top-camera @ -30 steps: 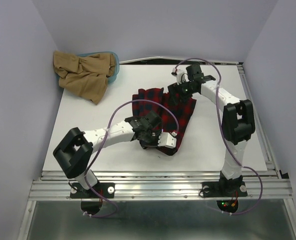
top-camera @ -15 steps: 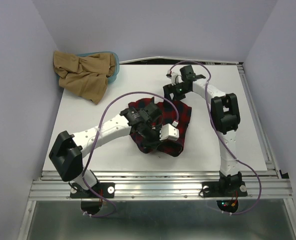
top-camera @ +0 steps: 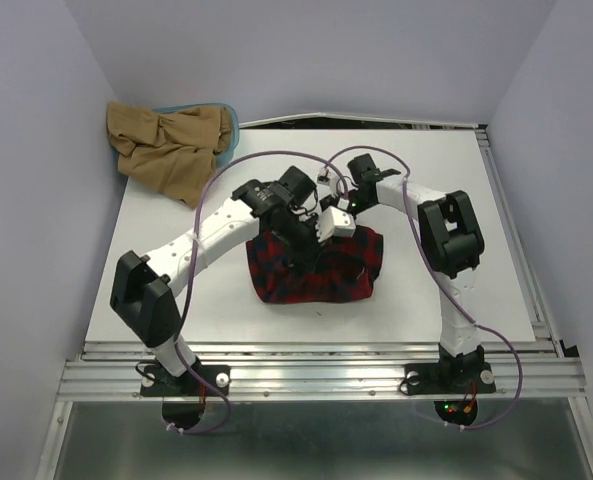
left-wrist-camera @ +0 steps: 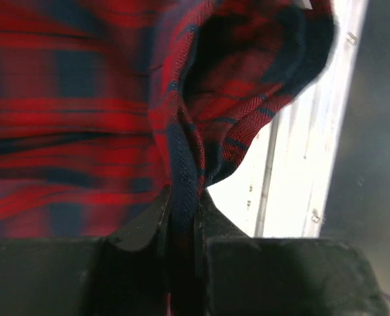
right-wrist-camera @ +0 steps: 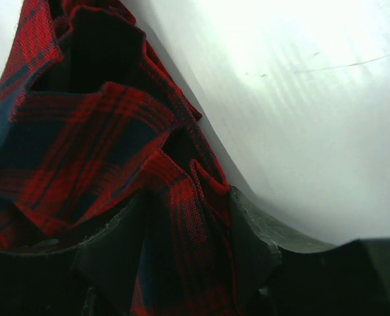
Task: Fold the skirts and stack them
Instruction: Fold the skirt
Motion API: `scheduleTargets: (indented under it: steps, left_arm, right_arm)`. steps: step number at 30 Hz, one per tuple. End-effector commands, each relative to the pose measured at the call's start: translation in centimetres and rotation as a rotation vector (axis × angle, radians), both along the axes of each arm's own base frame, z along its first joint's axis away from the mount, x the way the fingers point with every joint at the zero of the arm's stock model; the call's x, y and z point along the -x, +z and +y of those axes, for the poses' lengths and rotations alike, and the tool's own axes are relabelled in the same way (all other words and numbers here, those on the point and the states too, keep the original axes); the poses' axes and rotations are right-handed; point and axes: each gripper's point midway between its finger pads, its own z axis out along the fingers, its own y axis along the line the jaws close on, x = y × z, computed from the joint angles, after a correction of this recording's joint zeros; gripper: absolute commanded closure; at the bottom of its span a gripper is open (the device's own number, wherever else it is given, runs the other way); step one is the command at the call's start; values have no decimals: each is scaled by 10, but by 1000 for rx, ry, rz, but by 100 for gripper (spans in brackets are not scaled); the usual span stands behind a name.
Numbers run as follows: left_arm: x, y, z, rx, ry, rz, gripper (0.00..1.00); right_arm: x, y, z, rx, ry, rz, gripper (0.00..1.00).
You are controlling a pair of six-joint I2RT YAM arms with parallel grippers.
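The red plaid skirt (top-camera: 321, 270) lies bunched and folded over at the table's middle. My left gripper (top-camera: 311, 238) hovers over its far part, shut on a dark-edged fold of the plaid cloth (left-wrist-camera: 181, 164) that runs up between its jaws (left-wrist-camera: 181, 204). My right gripper (top-camera: 340, 206) is at the skirt's far edge. Its fingers (right-wrist-camera: 254, 230) stand on either side of a bunched plaid hem (right-wrist-camera: 181, 191) and are closing on it. The tan-brown skirt (top-camera: 164, 150) lies crumpled at the far left, draped over a tub.
A teal tub (top-camera: 230, 120) peeks out behind the tan skirt at the far left corner. The white table (top-camera: 456, 180) ends in a metal rail (top-camera: 316, 380) at the near edge. Purple walls close in on both sides.
My left gripper has carried the plaid skirt's near edge up and away, folding the cloth over itself. My right gripper has come down to the far edge and is closing on the cloth.
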Motion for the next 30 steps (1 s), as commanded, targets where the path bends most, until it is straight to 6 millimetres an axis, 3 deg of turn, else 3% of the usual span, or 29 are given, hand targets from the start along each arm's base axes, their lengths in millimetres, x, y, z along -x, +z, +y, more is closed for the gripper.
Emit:
scheduleTargets:
  steps: [1, 7, 14, 23, 26, 27, 30]
  left_arm:
    - [-45, 32, -9, 75, 57, -86, 100]
    - [-79, 22, -17, 58, 58, -129, 98]
    - [-108, -26, -6, -6, 77, -129, 94]
    - [-142, -47, -4, -12, 101, -209, 92]
    - [-151, -45, -4, -7, 116, -261, 70]
    - [-156, -36, -4, 5, 129, -301, 53]
    - [-161, -10, 0, 34, 170, -376, 42]
  right_arm:
    - [30, 1, 0, -1, 73, 17, 46]
    - [43, 1, 5, -6, 108, 25, 47]
    - [45, 1, 4, -4, 116, 25, 47]
    - [44, 0, 3, 6, 118, 36, 47]
    - [42, 0, 4, 13, 112, 36, 47]
    - [41, 1, 4, 15, 110, 34, 48]
    - [38, 0, 3, 25, 103, 30, 48]
